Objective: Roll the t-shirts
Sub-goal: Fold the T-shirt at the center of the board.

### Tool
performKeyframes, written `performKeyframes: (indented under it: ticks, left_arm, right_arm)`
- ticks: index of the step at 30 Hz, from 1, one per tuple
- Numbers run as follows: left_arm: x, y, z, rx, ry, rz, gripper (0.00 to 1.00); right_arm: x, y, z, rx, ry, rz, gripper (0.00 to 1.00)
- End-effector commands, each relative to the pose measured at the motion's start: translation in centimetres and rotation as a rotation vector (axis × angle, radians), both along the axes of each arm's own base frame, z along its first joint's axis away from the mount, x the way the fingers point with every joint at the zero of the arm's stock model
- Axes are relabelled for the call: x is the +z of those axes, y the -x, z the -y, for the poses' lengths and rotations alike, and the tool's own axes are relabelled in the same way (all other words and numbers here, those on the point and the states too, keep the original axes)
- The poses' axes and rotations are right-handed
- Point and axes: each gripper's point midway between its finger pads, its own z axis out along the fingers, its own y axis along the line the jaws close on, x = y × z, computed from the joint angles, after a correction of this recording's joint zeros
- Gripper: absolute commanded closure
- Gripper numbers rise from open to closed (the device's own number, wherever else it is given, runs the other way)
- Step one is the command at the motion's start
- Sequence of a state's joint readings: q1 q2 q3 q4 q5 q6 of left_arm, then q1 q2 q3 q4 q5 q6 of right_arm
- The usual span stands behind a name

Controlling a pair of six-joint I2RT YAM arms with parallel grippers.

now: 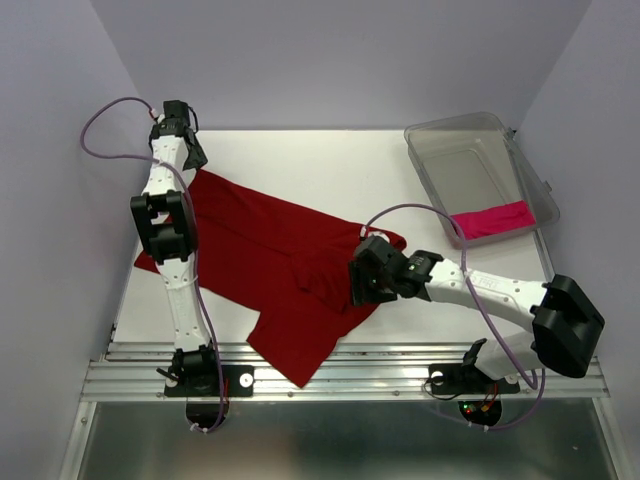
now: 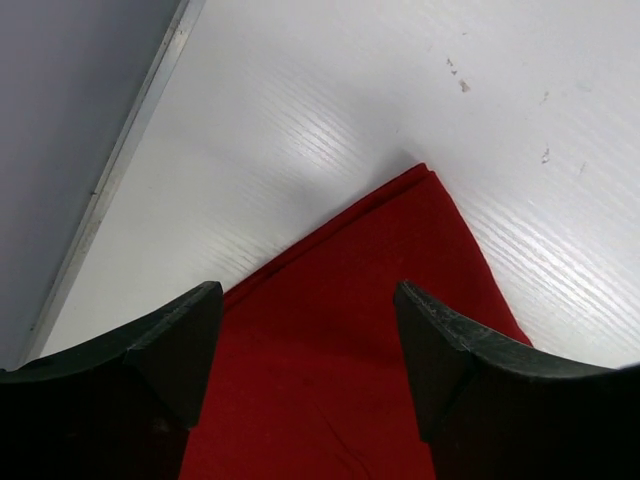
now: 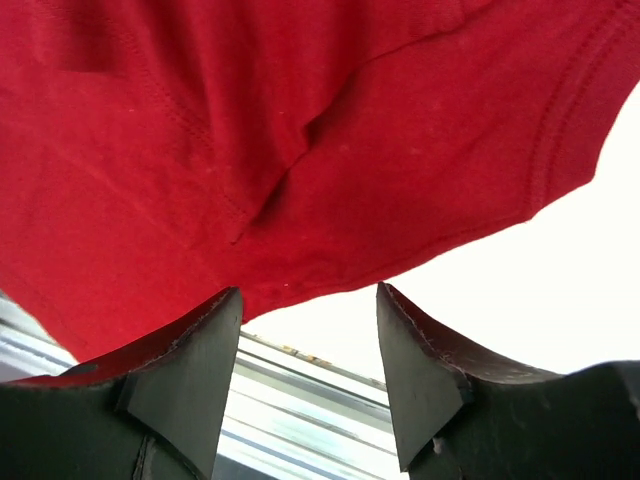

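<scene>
The left hand (image 2: 305, 300) is seen w/ its jaws set well apart and nothing gripped. A pointed corner of the dark crimson red short-sleeved cloth t-shirt (image 1: 270, 260) lies flat below the gap, untouched as far as can be told. The right hand (image 3: 310, 295) is likewise held open, w/ nothing btwn its fingers (image 3: 190, 350). A hemmed edge and a seam of the same shirt are seen just beyond the tips, w/ bare white surface (image 1: 330, 170) beside them.

Further out, the crimson shirt is spread on a slant, from the far left under the left hand to the near middle. Its near tip reaches onto the metal rail (image 1: 350, 375) at the near edge. It is rumpled, esp. by the right hand, where layers are doubled over. No part of it is rolled yet. The bright magenta-pink cloth roll (image 1: 490, 218) is laid in the clear plastic bin (image 1: 460, 122) at the far right, well apart from both hands.

Risks, as judged: if rolling is begun on cloth this skewed and creased, a lopsided, loose roll is likely. Where layers overlap, only the top one may be pinched, so the rest would be dragged or left behind. The near tip could be pushed over the rail and caught there.
</scene>
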State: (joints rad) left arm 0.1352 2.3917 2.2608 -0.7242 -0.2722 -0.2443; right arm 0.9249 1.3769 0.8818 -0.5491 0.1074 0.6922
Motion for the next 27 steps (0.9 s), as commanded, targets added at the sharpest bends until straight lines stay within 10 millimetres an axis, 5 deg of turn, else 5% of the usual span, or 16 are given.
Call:
performKeyframes:
  ticks: [1,7,10,15,27]
  left_arm:
    - [8.6,-0.1,0.0,-0.004,-0.021,0.158,0.2]
    - [7.0,2.1,1.7,-0.009,-0.008,0.09,0.24]
    - [4.2,4.2,1.5,0.069,0.001,0.05,0.34]
    - [1.7,6.7,1.4,0.092,0.108,0.062,0.36]
    - [-1.3,7.1,-0.5,0.107,0.227,0.096,0.36]
  right_arm:
    - [0.8,-1.0,-0.1,-0.015,0.024,0.048,0.39]
    - [2.3,-2.3,-1.5,-0.073,-0.033,0.075,0.45]
    - [1.9,-2.2,-2.3,-0.139,-0.086,0.038,0.47]
    - [1.0,-1.3,-4.0,-0.194,-0.219,-0.038,0.47]
    - [-0.5,-1.0,-5.2,-0.185,-0.269,-0.074,0.46]
